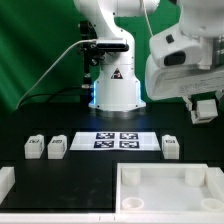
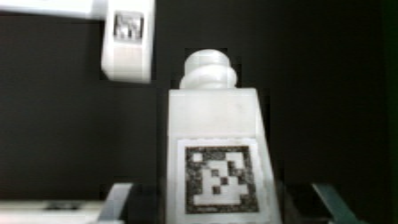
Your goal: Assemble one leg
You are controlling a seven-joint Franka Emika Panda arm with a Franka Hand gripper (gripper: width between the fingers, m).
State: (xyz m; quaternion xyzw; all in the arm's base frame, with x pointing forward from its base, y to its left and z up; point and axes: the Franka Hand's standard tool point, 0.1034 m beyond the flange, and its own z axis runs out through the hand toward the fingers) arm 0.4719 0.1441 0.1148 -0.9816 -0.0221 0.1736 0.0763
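My gripper (image 1: 204, 100) hangs high at the exterior view's right, shut on one leg (image 1: 205, 108) that it holds well above the table. In the wrist view this leg (image 2: 217, 130) lies level between my fingers (image 2: 121, 200), knob end away from the camera and square tag facing it; the gripper's middle (image 2: 224, 208) lies on the leg's lower end. Three more legs lie flat on the table: two at the exterior view's left (image 1: 33, 147) (image 1: 57, 147) and one at its right (image 1: 171, 147). Another tagged white piece (image 2: 125, 45) shows beyond the held leg.
The marker board (image 1: 117, 140) lies in the table's middle, in front of the robot base (image 1: 115, 92). The large white panel (image 1: 165, 172) lies at the front right. A white part (image 1: 5, 183) sits at the front left edge.
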